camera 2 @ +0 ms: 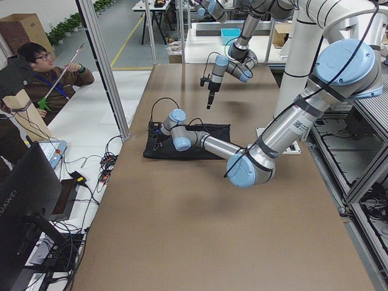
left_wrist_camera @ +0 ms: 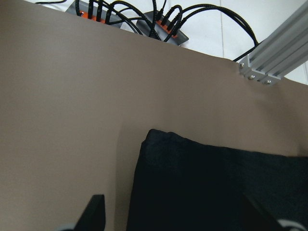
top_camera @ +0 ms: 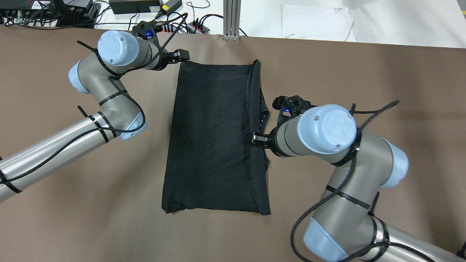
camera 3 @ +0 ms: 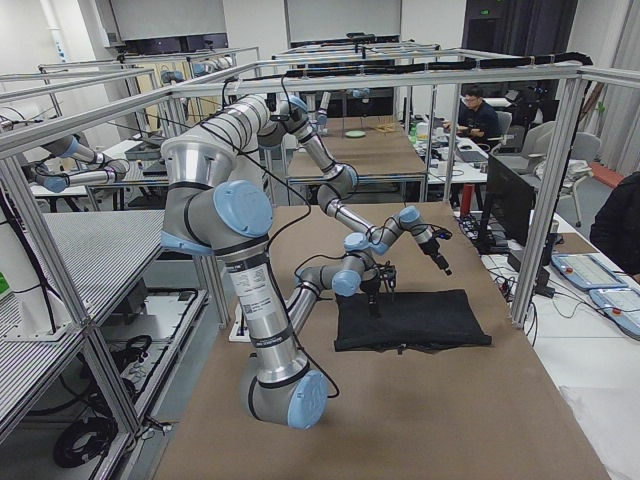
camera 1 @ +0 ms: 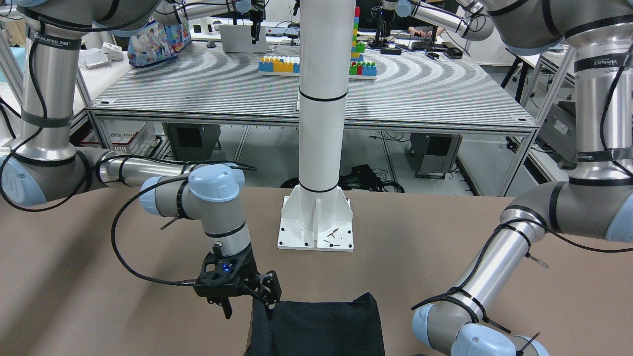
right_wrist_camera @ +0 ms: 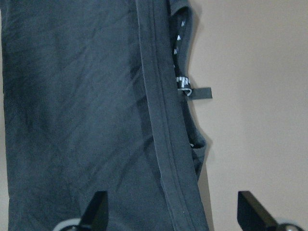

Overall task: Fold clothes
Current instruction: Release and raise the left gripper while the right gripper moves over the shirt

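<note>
1. Black garment [top_camera: 211,138] lying flat mid-table [top_camera: 72,218] — hem [right_wrist_camera: 161,120] on the right side.
2. Left gripper [top_camera: 181,55] at its far left corner, fingers spread.
3. Right gripper [top_camera: 256,139] over the hem, fingers spread too.

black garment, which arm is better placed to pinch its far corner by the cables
Left, probably: the left claw hovers open at that corner of the black garment, while the right claw sits midway along the hemmed edge.
</note>
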Controlling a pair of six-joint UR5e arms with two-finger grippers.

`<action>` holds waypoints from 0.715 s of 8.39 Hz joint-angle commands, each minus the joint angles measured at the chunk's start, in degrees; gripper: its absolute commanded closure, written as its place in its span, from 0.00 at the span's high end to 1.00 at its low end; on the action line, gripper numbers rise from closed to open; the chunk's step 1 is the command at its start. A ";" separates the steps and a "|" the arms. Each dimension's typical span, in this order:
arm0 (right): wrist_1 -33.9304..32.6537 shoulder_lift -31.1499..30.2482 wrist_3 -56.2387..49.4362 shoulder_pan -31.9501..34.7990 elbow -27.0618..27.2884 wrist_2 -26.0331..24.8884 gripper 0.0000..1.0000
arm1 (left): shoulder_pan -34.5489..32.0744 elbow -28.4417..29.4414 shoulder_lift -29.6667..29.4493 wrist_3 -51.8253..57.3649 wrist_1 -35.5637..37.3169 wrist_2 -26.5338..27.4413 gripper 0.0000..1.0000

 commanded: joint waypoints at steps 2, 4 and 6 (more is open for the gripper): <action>-5.26 11.14 -6.91 -0.17 -13.89 -7.30 0.94 | -3.09 -5.38 6.13 3.11 -0.40 -7.21 1.00; 5.86 12.48 -9.31 1.85 -24.35 -7.58 0.94 | -4.06 -13.29 12.83 6.29 -0.06 -8.30 1.00; 16.67 13.01 -9.31 2.47 -34.02 -7.66 0.94 | -5.21 -15.59 14.69 6.38 -0.14 -10.23 1.00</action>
